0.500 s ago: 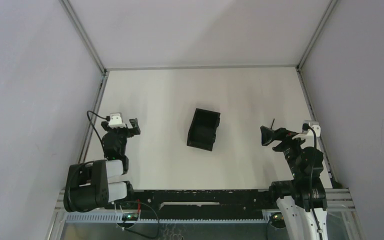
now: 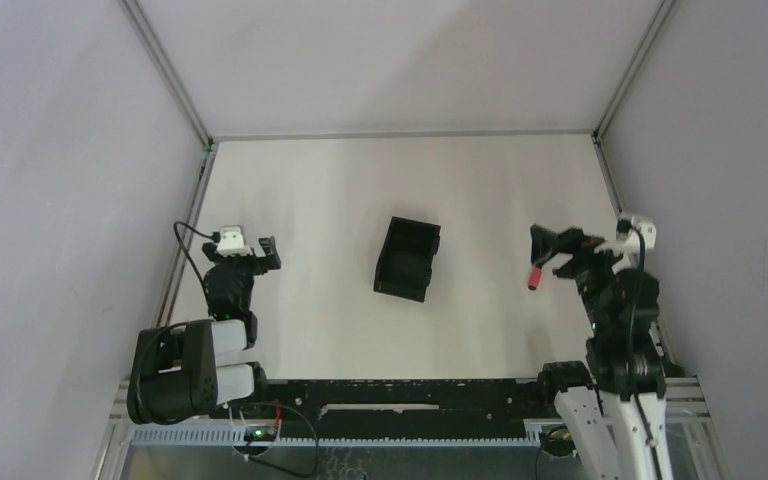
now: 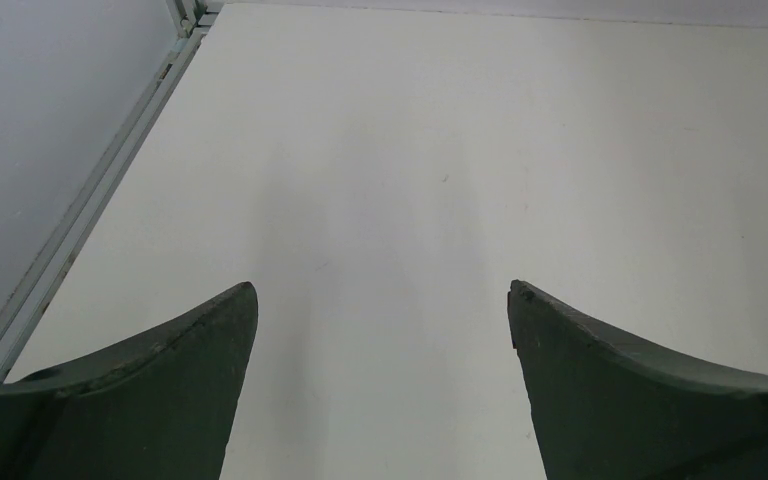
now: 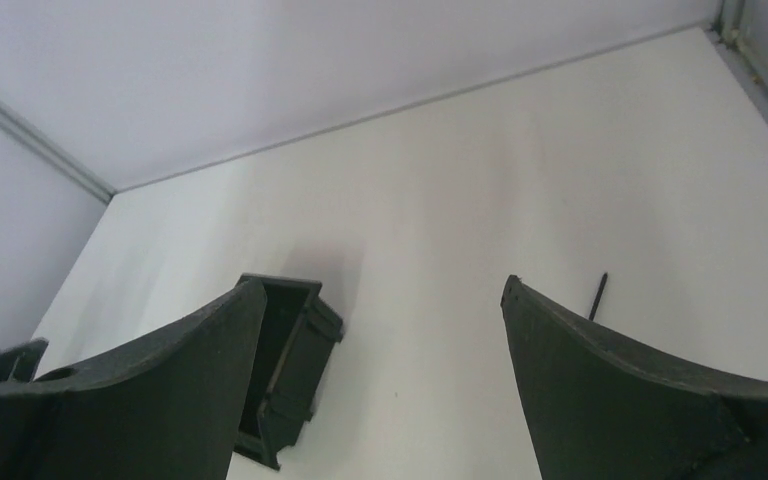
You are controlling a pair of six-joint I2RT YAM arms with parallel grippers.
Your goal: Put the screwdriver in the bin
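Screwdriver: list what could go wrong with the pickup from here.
1. The right gripper is open with nothing between its fingers. The screwdriver shows only as a thin shaft beyond one finger, so closing may miss or nudge it.
2. The bin is small and lies apart to the left; a loosely held tool could land outside.

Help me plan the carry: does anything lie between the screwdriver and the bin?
Nothing visible does. Only bare table separates the screwdriver, lying by the open right gripper, from the bin, whose top is open.
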